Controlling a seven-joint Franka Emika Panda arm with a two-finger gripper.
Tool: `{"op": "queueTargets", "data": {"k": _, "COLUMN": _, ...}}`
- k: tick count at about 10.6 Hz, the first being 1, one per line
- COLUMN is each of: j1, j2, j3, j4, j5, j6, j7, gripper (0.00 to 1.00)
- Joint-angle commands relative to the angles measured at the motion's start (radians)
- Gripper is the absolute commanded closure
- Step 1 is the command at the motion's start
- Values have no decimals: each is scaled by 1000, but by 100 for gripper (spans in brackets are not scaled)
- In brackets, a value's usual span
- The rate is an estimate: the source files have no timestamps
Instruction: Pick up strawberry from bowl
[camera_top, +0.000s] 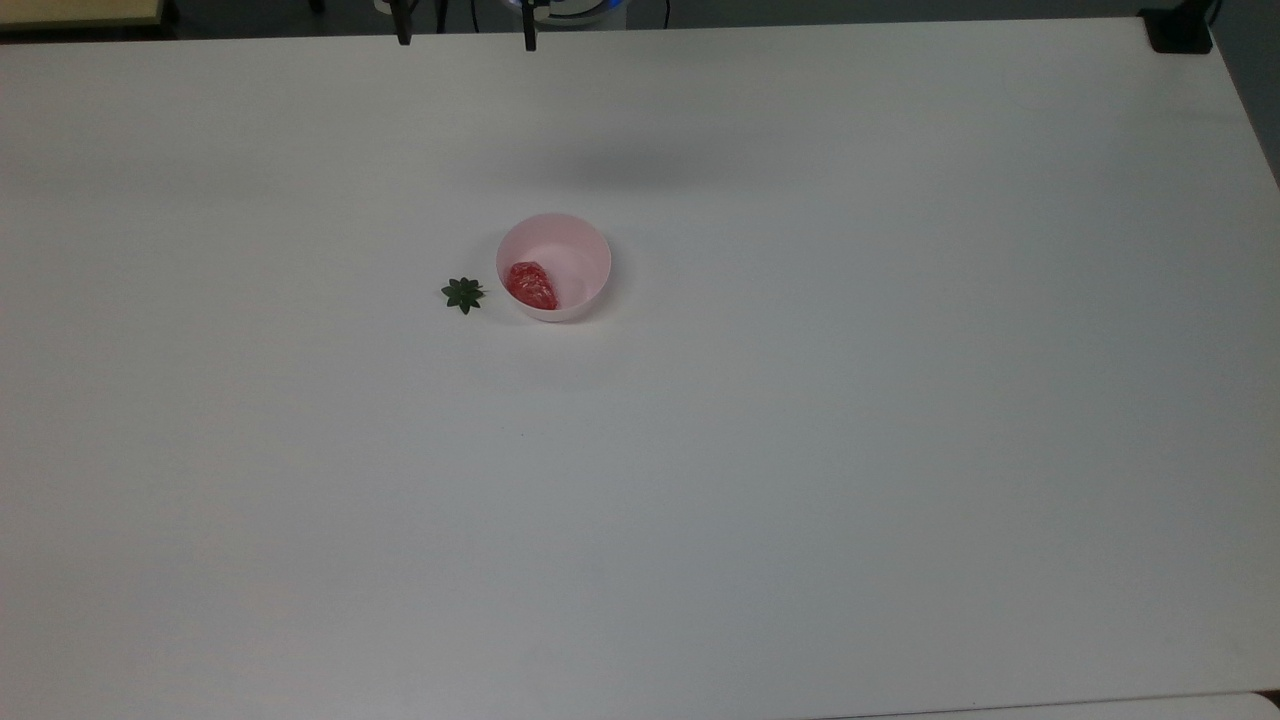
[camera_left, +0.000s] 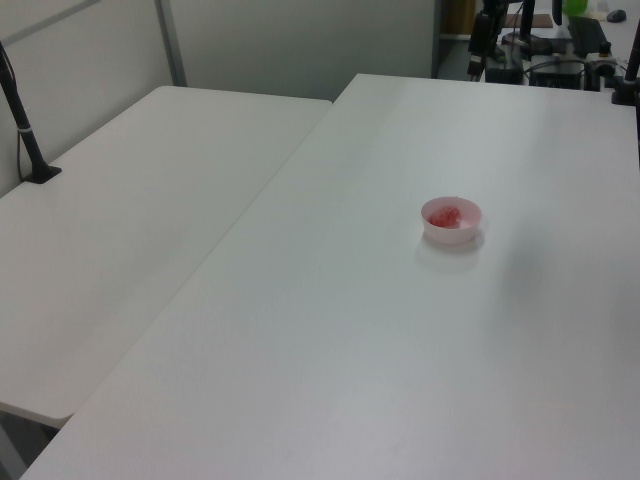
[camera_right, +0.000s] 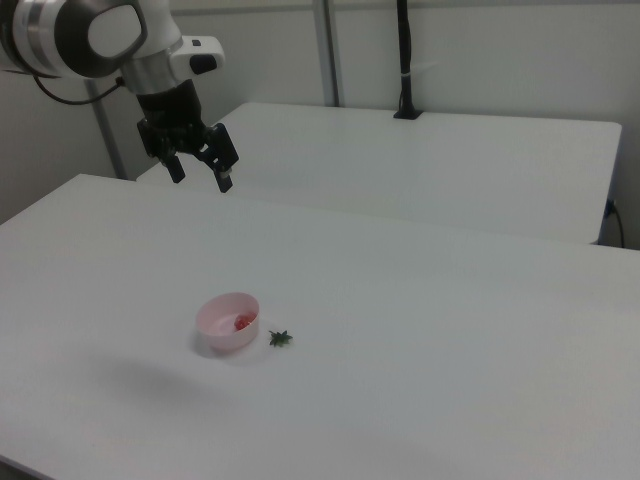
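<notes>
End effector high and empty, strawberry in the bowl.

I see the end effector (camera_right: 198, 170) with its fingers spread wide, holding and touching nothing, hanging in the air well above the worktop (camera_top: 800, 450). The strawberry (camera_top: 531, 284) is a small glossy red lumpy piece lying inside the pale pink bowl (camera_top: 578, 250), against the wall on the top view's left. A dark green leaf piece (camera_top: 463, 294) lies just beside the bowl. In the right view the bowl sits well below the end effector.

I see the glossy red strawberry (camera_top: 531, 285) lying inside the upright pale pink bowl (camera_top: 580, 250), against the top view's left wall.
</notes>
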Motion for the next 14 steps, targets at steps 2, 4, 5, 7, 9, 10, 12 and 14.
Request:
{"op": "queueTargets", "data": {"k": 2, "j1": 11, "j2": -7, "j3": -6, "j4": -3, "j5": 1, "j6": -28, "j7": -16, "gripper": 0}}
{"op": "queueTargets", "data": {"k": 4, "j1": 11, "j2": -7, "j3": -6, "j4": -3, "j5": 1, "j6": -28, "j7": -16, "gripper": 0}}
{"op": "queueTargets", "data": {"k": 5, "j1": 11, "j2": -7, "j3": -6, "j4": -3, "j5": 1, "j6": -28, "j7": -16, "gripper": 0}}
{"op": "queueTargets", "data": {"k": 7, "j1": 11, "j2": -7, "j3": -6, "j4": -3, "j5": 1, "j6": -28, "j7": -16, "gripper": 0}}
{"op": "queueTargets", "data": {"k": 9, "j1": 12, "j2": -4, "j3": -4, "j4": -4, "j5": 1, "j6": -22, "j7": -24, "gripper": 0}}
{"op": "queueTargets", "data": {"k": 10, "j1": 12, "j2": -3, "j3": -4, "j4": -4, "j5": 1, "j6": -22, "j7": -53, "gripper": 0}}
{"op": "queueTargets", "data": {"k": 12, "j1": 11, "j2": -1, "j3": -4, "j4": -7, "j5": 1, "j6": -27, "j7": -175, "gripper": 0}}
{"op": "queueTargets", "data": {"k": 14, "j1": 12, "j2": 2, "j3": -4, "j4": -12, "j5": 1, "j6": -33, "j7": -258, "gripper": 0}}
